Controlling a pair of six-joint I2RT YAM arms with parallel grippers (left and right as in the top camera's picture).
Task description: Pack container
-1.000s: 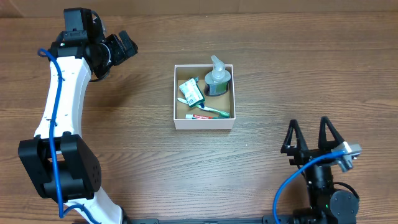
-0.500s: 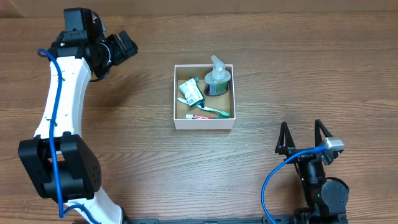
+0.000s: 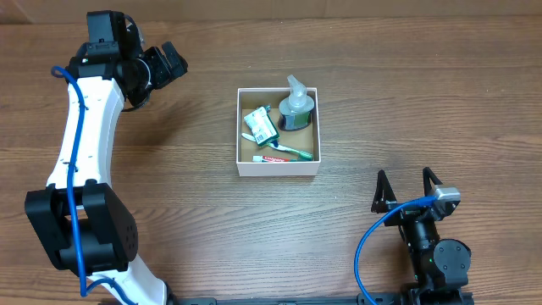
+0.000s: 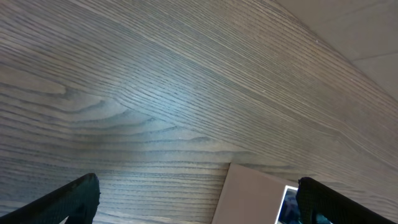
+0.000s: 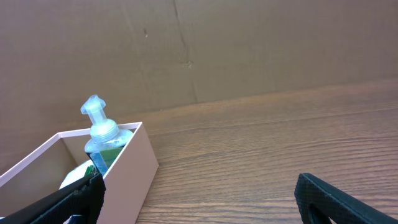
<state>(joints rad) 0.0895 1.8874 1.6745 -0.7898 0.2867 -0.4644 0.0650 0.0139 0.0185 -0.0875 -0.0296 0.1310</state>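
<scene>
Nearest the base edge, the right gripper (image 3: 404, 176) is hanging well above the table (image 3: 423, 85) with its jaws spread wide and nothing between them. It is pointing up the table toward the container (image 3: 279, 168) but sitting well apart from it. Its own camera is showing the box's white wall (image 5: 134, 165) off to one side.

The container is sitting in the middle of the table, open-topped, and it is already carrying a load. A clear pump bottle (image 3: 295, 106) is standing upright in the far right corner. A green packet (image 3: 261, 125) is lying in the left half, and a green-handled toothbrush (image 3: 288, 151) is lying across the floor. A small red-and-white tube (image 3: 273, 158), probably toothpaste though the print is too small to be sure, is resting along the near wall.

Farthest off, the left gripper (image 3: 176, 61) is hovering at the far left, well away from the box. It too is gaping open and gripping nothing, with only a corner of the container (image 4: 249, 193) peeking into its wrist view.

No loose toiletry is showing on the wood, so the packing is looking finished, or very nearly so, with nothing obvious left to put in
</scene>
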